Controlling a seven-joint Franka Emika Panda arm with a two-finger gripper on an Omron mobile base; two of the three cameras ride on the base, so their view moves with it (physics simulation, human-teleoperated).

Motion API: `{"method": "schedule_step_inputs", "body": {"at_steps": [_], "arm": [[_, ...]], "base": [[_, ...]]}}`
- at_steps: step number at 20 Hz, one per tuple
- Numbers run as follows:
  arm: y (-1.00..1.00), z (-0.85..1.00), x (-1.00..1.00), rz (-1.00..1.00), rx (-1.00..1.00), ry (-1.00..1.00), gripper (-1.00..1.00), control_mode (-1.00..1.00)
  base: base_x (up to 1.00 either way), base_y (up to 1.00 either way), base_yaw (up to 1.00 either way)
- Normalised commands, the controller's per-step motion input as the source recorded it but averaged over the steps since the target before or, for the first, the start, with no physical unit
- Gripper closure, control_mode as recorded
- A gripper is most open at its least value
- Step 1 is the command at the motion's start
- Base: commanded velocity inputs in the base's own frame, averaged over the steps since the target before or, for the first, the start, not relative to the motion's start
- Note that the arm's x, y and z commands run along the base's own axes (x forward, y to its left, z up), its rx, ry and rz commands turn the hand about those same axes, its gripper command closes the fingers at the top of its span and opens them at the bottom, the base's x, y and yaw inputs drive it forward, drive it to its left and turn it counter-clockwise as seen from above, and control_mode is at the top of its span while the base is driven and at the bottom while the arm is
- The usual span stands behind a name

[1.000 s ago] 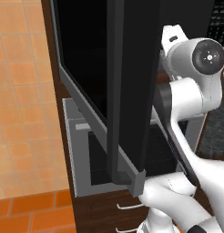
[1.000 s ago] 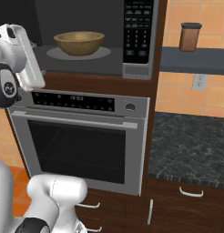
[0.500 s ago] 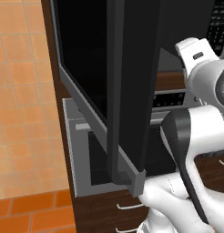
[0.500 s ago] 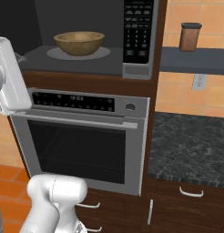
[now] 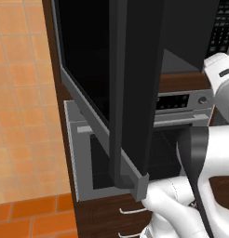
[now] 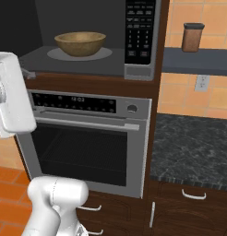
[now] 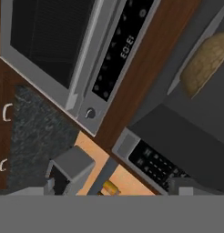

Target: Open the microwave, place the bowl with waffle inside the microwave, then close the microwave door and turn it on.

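The microwave (image 6: 140,42) stands open. Its door (image 5: 139,83) is swung far out to the left, edge-on in the left base view, with the slim handle (image 5: 117,93) facing me. The tan bowl (image 6: 80,44) rests on the round plate inside the cavity and shows at the upper right of the hand view as the bowl (image 7: 207,63). The waffle is hidden below the bowl's rim. My gripper (image 7: 127,181) is open and holds nothing. It hangs away from the bowl, looking across the microwave keypad (image 7: 158,164) and the oven panel.
Under the microwave sits a steel oven (image 6: 87,147) with a bar handle. A dark stone counter (image 6: 198,147) lies to the right, with a brown canister (image 6: 191,37) on the shelf above it. Tiled wall (image 5: 23,93) runs left of the open door.
The arm has swung back from the cavity, its upper links moving toward the sides of both base views. The bowl and the door have stayed put, and the gripper stays open.
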Motion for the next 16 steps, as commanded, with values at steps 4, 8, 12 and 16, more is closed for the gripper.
{"method": "schedule_step_inputs", "body": {"at_steps": [4, 8, 12, 16], "arm": [[-0.34, -0.21, -0.40, -0.12, -0.13, 0.00, -1.00, -1.00], [-0.39, -0.22, -0.39, -0.09, -0.10, 0.01, -1.00, -1.00], [-0.29, -0.28, -0.25, -0.09, -0.07, 0.04, -1.00, -1.00], [-0.21, -0.40, -0.06, -0.11, -0.10, 0.10, -1.00, -1.00]], "base": [[0.00, 0.00, 0.00], [0.00, 0.00, 0.00], [0.00, 0.00, 0.00], [0.00, 0.00, 0.00]]}}
